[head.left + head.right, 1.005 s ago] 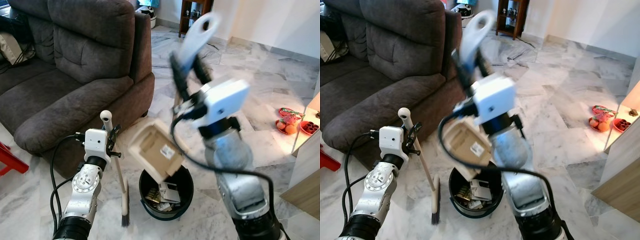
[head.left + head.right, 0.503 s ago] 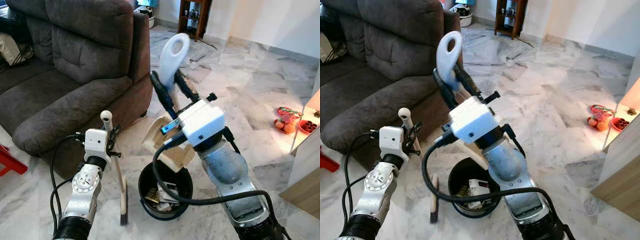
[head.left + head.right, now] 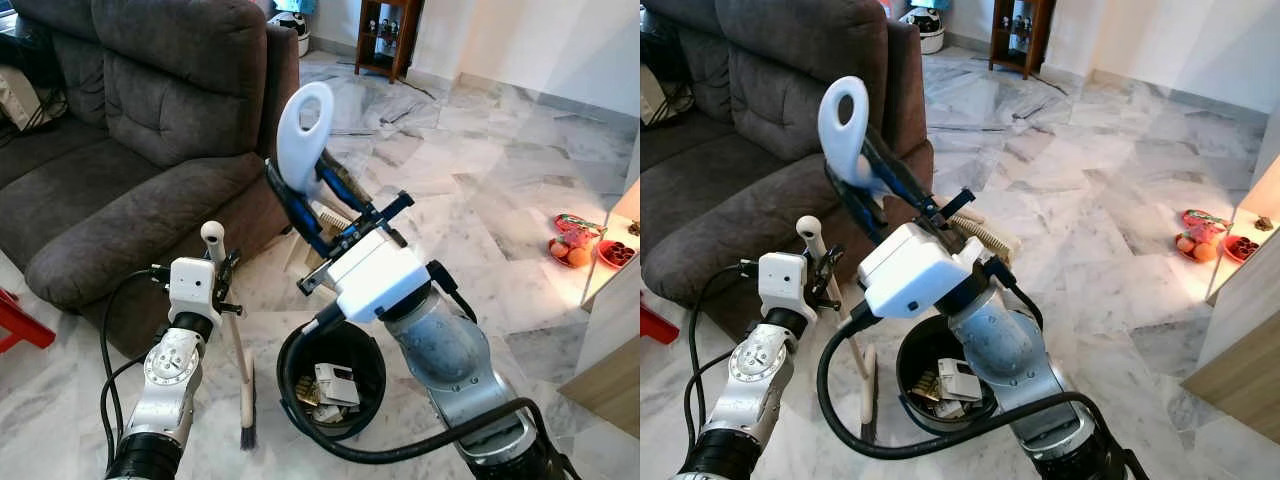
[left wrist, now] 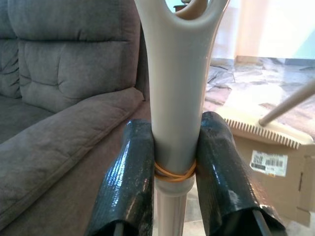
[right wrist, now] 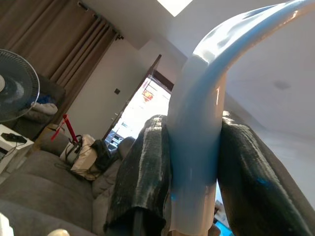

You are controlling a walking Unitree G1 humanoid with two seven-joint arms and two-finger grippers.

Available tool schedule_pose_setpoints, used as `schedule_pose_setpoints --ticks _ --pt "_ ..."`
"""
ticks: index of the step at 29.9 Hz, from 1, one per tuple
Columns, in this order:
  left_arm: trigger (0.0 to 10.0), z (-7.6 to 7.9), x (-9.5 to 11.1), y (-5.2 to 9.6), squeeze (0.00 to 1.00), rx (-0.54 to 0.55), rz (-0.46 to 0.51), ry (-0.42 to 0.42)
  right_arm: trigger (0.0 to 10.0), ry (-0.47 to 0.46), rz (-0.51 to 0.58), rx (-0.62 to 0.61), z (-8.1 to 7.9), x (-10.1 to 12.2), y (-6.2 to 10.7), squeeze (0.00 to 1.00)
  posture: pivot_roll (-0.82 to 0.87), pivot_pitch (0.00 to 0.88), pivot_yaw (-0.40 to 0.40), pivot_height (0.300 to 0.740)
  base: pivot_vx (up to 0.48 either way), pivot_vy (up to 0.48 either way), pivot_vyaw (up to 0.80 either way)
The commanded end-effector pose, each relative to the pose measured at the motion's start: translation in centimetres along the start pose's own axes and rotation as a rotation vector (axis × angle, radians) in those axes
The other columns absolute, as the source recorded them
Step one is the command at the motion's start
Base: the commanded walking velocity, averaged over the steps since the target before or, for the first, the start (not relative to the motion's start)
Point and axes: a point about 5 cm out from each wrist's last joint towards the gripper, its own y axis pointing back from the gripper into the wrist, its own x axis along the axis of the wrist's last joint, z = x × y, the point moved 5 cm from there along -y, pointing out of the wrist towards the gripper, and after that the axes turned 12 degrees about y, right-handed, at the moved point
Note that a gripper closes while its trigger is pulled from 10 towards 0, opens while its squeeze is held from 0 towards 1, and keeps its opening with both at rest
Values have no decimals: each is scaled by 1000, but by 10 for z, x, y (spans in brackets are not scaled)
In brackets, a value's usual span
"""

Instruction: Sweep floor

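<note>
The right tool is clamped on the pale blue handle of the dustpan, both black fingers pressed against its neck. The handle's long axis runs nearly upright, leaning a little toward the sofa, with its loop end at the top. The cardboard pan end is mostly hidden behind the wrist, above the black bin on the marble floor; in the left wrist view the pan with its barcode label has a pale row of teeth along its edge.

The left tool is closed around the beige stick of the brush, a rubber band wrapped at the grip point. The brush stands close to vertical, knob end up, dark bristles down on the floor just beside the bin, between the bin and the sofa's arm.

The bin holds bits of paper and card.

Compared with a second ago, the right arm has swung toward the sofa: the dustpan handle, then leaning to the robot's right, now stands further left, and the cardboard pan that hung tipped and open over the bin is now tucked behind the wrist. The left arm and brush have not moved.
</note>
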Motion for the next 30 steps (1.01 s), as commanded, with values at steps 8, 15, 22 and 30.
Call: schedule_pose_setpoints --ticks 8,15,22,30 --pt "10000 0 10 -3 0 -10 42 -9 10000 100 25 0 6 8 -2 0 -5 79 11 740 0 0 0" --pt "10000 0 11 -2 0 -9 42 -10 10000 73 -63 -11 8 -9 -1 0 -5 80 12 740 0 0 0" --pt "10000 0 10 -2 0 -8 41 -9 10000 43 -96 5 5 -13 0 0 -2 79 11 740 0 0 0" --pt "10000 0 10 -3 0 -7 42 -10 10000 -44 -190 -30 11 -30 0 0 -1 77 12 740 0 0 0"
